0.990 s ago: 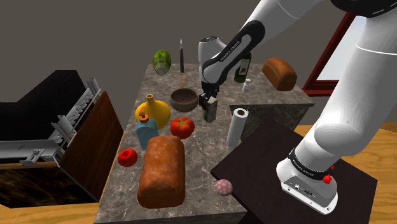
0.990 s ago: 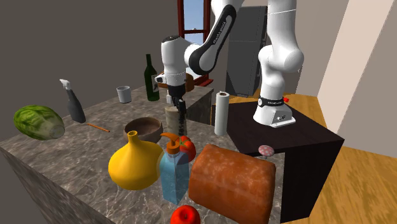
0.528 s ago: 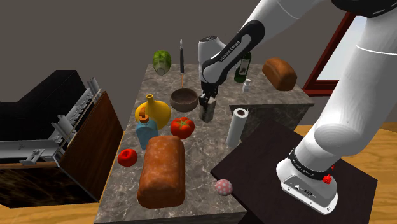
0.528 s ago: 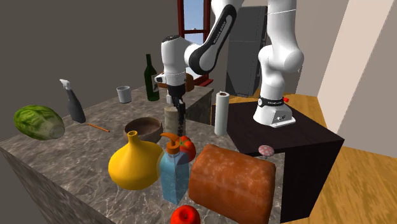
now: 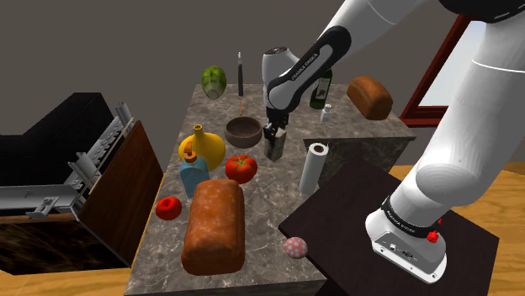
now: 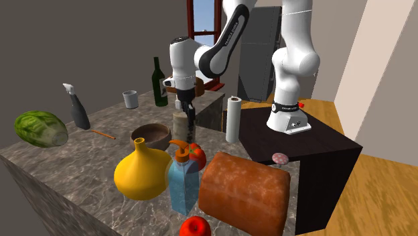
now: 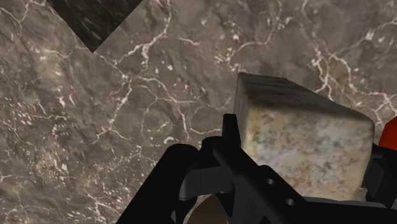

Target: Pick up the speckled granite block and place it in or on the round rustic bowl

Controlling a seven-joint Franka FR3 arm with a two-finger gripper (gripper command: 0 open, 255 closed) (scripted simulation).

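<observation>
The gripper (image 5: 273,134) is clamped from above on the top of the speckled block (image 5: 273,150). The block stands upright, long axis vertical, near the middle of the marble worktop (image 5: 278,198). In the wrist view one of the black fingers (image 7: 254,181) lies flat against the block's pale, mottled side. The other is cut off at the picture's edge, so its contact is judged, not seen.

Just beside the block, at about ten o'clock in the shoulder view, sits the round brown bowl (image 5: 243,131), open side up and with nothing showing inside. The coming move turns on that short offset. It calls for a lift high enough to clear the rim, a small carry toward ten o'clock, then a lowering.

A little farther, at seven o'clock from the block, lies a red tomato (image 5: 241,167).

In the second exterior view a blue bottle (image 6: 182,181) hides the block's foot. It has not yet left the worktop.
</observation>
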